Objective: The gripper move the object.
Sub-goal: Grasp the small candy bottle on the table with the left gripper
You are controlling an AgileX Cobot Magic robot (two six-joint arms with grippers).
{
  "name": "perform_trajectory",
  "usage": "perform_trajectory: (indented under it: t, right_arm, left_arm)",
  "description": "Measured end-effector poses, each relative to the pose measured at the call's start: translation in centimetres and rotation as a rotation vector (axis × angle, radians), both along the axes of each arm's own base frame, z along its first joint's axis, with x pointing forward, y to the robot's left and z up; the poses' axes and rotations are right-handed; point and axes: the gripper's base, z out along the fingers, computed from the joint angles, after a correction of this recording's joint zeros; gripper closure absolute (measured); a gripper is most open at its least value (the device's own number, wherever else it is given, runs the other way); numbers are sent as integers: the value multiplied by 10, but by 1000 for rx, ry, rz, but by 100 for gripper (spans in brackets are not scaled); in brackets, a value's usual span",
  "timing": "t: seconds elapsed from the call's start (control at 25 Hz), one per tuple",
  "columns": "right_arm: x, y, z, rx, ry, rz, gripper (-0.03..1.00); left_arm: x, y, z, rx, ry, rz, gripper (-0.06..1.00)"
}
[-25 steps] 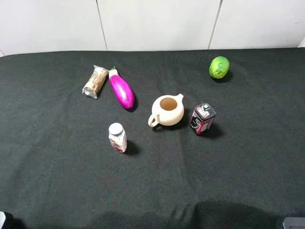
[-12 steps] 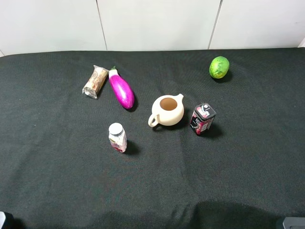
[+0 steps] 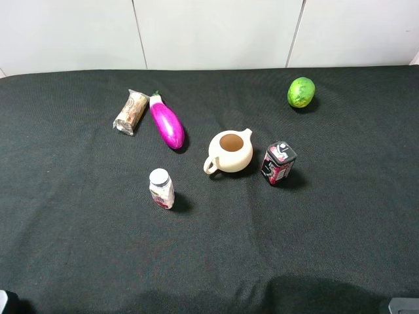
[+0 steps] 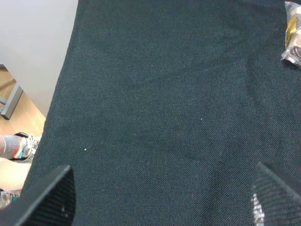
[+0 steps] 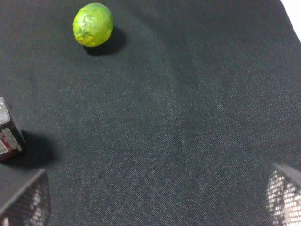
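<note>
The small clear bottle [image 3: 161, 188] with a white cap and pink-red label stands upright on the black cloth, front left of the teapot. It shows in neither wrist view. My left gripper [image 4: 162, 202] is open and empty over bare cloth near the table's left edge, far from the bottle. My right gripper [image 5: 155, 202] is open and empty over bare cloth on the right side. In the exterior view only small bits of the arms show at the bottom corners.
A cream teapot [image 3: 230, 151] stands mid-table with a dark red-black carton [image 3: 278, 163] to its right; the carton also shows in the right wrist view [image 5: 8, 134]. A purple eggplant [image 3: 167, 122] and a wrapped snack [image 3: 131, 112] lie back left. A green lime [image 3: 301, 92] sits back right.
</note>
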Motion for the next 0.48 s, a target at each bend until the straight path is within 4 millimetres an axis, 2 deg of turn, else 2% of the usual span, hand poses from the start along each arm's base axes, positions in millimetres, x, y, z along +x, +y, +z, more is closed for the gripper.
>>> perform_trajectory:
  t: [0.32, 0.48]
  right_arm:
    - [0, 0, 0, 0, 0, 0, 27]
    - [0, 0, 0, 0, 0, 0, 27]
  left_arm:
    - [1, 0, 1, 1, -5, -1, 15]
    - [10, 0, 2, 0, 56, -2, 15]
